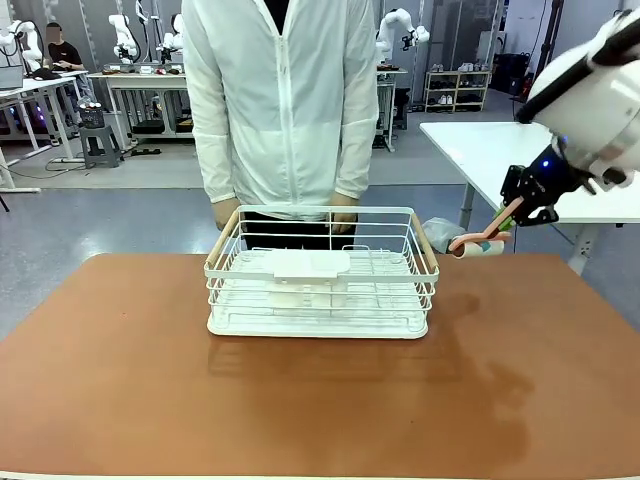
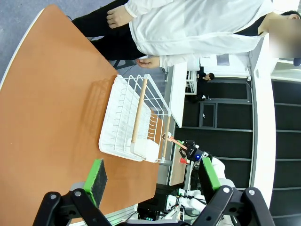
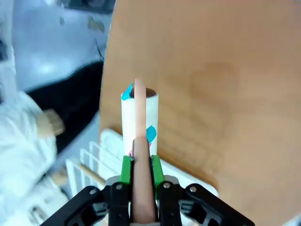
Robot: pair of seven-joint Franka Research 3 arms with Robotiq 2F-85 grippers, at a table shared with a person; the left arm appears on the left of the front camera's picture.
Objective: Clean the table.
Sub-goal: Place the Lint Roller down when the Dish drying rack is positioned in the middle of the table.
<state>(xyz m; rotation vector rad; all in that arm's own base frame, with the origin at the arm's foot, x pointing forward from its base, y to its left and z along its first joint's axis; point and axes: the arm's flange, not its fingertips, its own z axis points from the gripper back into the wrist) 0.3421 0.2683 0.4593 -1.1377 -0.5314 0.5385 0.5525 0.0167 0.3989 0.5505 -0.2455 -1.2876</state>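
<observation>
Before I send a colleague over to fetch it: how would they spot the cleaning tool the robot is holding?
Start at the reddish-brown table with the white wire basket near its far edge. Look right of the basket, above the table's far right corner, where the right gripper is shut on a lint roller. It has a pinkish handle and a white roll with blue marks.

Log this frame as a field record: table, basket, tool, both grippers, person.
table: reddish-brown table, top bare around the basket
basket: white wire basket, mid-table toward the far side, white tray inside
tool: lint roller, held above the table's far right
right gripper: right gripper shut on the lint roller's handle
left gripper: left gripper open, nothing held
person: person standing at the far edge, hands behind the basket
</observation>
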